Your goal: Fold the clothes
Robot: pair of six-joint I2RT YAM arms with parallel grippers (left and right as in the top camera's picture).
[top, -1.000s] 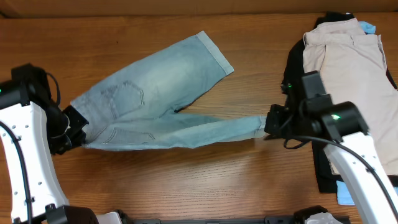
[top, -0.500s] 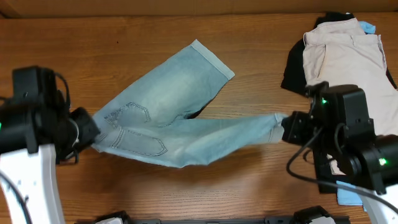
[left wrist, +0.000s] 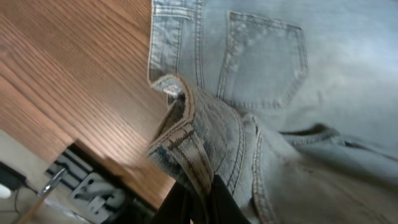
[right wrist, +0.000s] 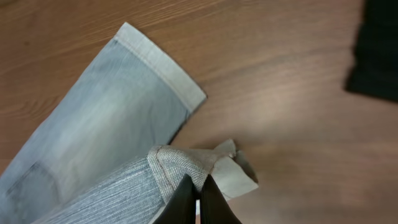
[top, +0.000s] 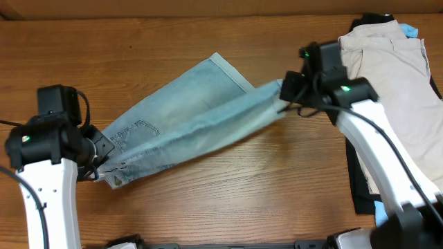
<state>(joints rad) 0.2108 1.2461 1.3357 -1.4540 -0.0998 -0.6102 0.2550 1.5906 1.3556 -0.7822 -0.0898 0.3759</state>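
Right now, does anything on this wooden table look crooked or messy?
The faded light-blue denim shorts lie diagonally, one leg stretched between the left gripper at the waistband and the right gripper at the crumpled cuff.

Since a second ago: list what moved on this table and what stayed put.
The right claw carried its gripped leg cuff toward the far edge and leftward, swinging that leg over the other leg of the denim shorts. The left claw, on the waistband, edged slightly right. Both grips held; the beige shorts and black garment stayed put.
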